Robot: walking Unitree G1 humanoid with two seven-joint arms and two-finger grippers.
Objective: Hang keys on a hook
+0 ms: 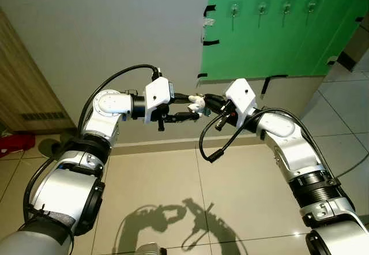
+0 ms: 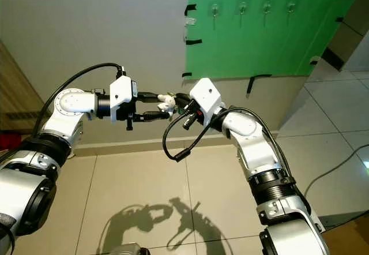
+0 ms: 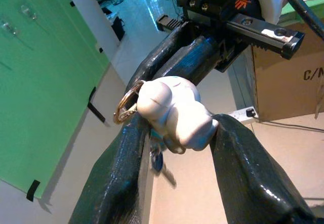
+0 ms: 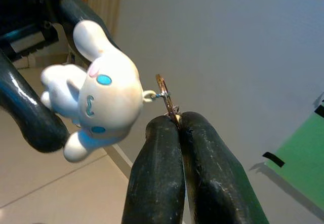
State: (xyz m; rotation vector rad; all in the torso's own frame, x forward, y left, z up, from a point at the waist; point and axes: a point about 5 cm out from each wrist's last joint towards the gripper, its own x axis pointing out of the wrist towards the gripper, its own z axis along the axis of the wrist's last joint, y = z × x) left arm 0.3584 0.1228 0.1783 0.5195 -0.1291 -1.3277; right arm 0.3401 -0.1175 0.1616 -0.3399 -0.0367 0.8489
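A keychain with a white bunny figure [image 1: 197, 102] hangs in the air between my two arms, in front of the white wall. My left gripper [image 1: 195, 106] holds the figure [image 3: 172, 112] between its two fingers. The brass ring [image 3: 124, 107] and a blurred key [image 3: 158, 162] hang beside one finger. My right gripper [image 1: 206, 100] meets it from the other side and is shut on the ring [image 4: 164, 95] at its fingertips. Several clear hooks [image 1: 261, 7] sit in a row high on a green board [image 1: 271, 47], above and to the right of both grippers.
Black tape strips [image 1: 209, 41] mark the green board's edges. A wooden cabinet [image 1: 23, 82] stands at the left, with a red object [image 1: 14, 142] on the tiled floor beside it. A cardboard box [image 3: 283, 82] and a power strip [image 3: 243, 113] lie behind my right arm.
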